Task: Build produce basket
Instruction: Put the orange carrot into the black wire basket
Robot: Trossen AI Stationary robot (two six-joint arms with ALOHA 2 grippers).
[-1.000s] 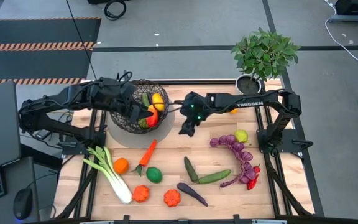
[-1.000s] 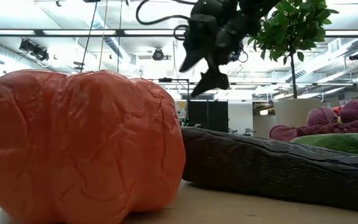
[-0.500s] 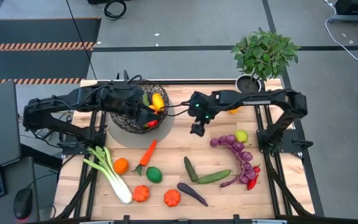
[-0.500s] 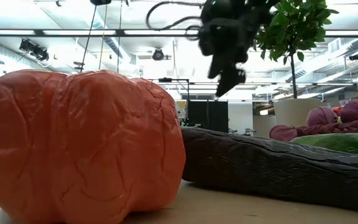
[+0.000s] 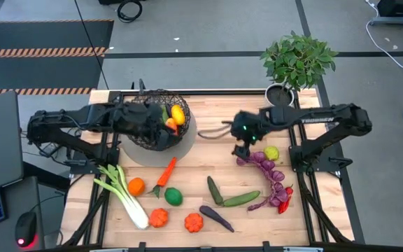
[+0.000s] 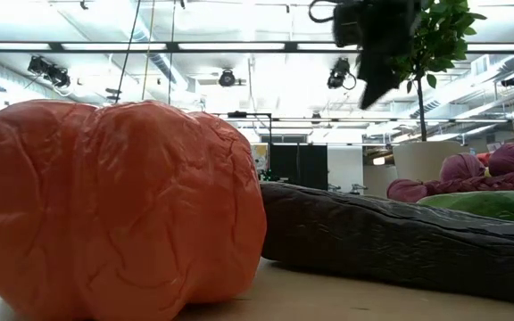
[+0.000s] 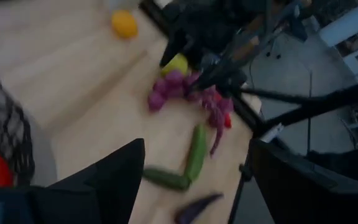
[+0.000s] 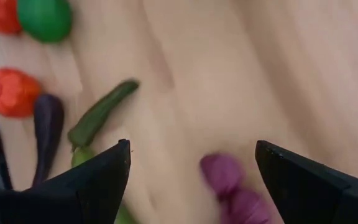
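At the counter's point(image 5: 194, 168) far left, the basket point(image 5: 152, 126) sits on a pale round mat, already holding a yellow piece, a red one and something green. The left gripper point(image 5: 142, 124) still hangs over the basket, fingers spread and holding nothing. The right gripper point(image 5: 241, 148), a second ago just beside the basket, has swung across to hover at the upper end of the purple grapes point(image 5: 264, 168), its fingers wide and empty. That suggests the last drop is finished and the grapes are probably the next pick.

Outside the basket lie one leek point(image 5: 121, 192), one carrot point(image 5: 165, 172), one orange point(image 5: 136, 186), one lime point(image 5: 173, 197), two orange-red lumpy fruits point(image 5: 193, 222), two green cucumbers point(image 5: 231, 196), one purple aubergine point(image 5: 217, 218), one grape string, one red chilli point(image 5: 284, 203), one yellow-green lemon point(image 5: 271, 152) and a small orange piece half hidden under the right arm. Judging by that spread, most of the job remains. A potted plant point(image 5: 296, 63) stands at the far right corner.
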